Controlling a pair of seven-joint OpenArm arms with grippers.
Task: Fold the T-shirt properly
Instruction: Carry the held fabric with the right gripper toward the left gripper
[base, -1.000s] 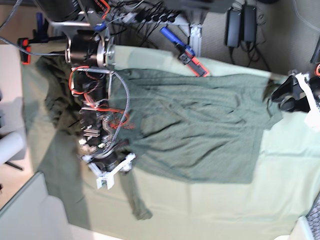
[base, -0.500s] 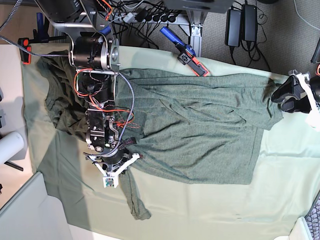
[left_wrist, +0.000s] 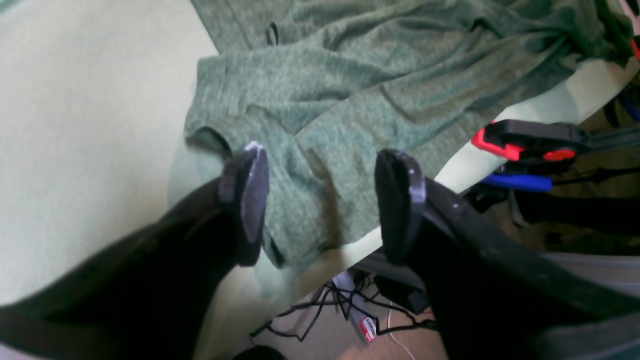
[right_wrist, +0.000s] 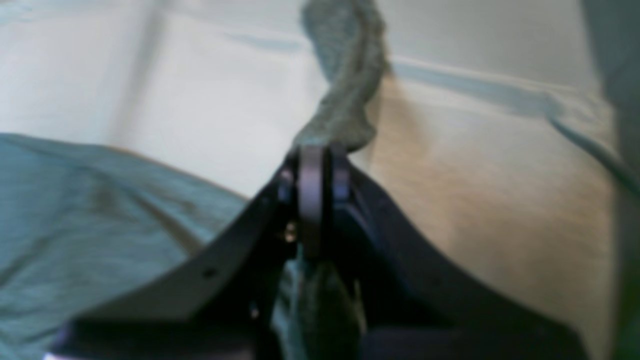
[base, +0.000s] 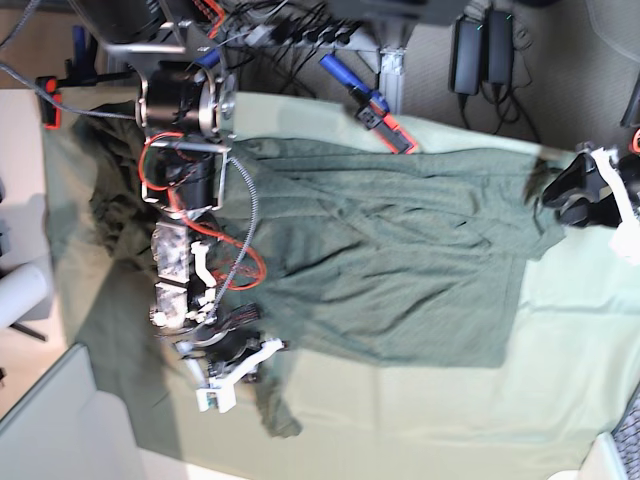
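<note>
The dark grey-green T-shirt (base: 400, 260) lies spread across the table, its hem end toward the right. A sleeve (base: 275, 410) trails toward the near edge. My right gripper (base: 235, 375) sits at the top of that sleeve. In the right wrist view the right gripper (right_wrist: 312, 165) is shut on a twisted strip of the T-shirt (right_wrist: 345, 90). My left gripper (base: 562, 190) hovers at the shirt's far right corner. In the left wrist view the left gripper (left_wrist: 322, 200) is open, with the T-shirt (left_wrist: 350, 85) corner lying below and between its fingers (left_wrist: 247, 200).
A pale mint tablecloth (base: 560, 380) covers the table. A red, blue and black clamp (base: 385, 115) grips the back edge, also seen as the clamps (left_wrist: 525, 140) beside the left gripper. Cables and power bricks (base: 480, 50) lie on the floor behind. A white roll (base: 20, 295) sits at the left.
My right gripper has closed on the sleeve and shifted a little toward the near edge. The left arm has stayed where it was.
</note>
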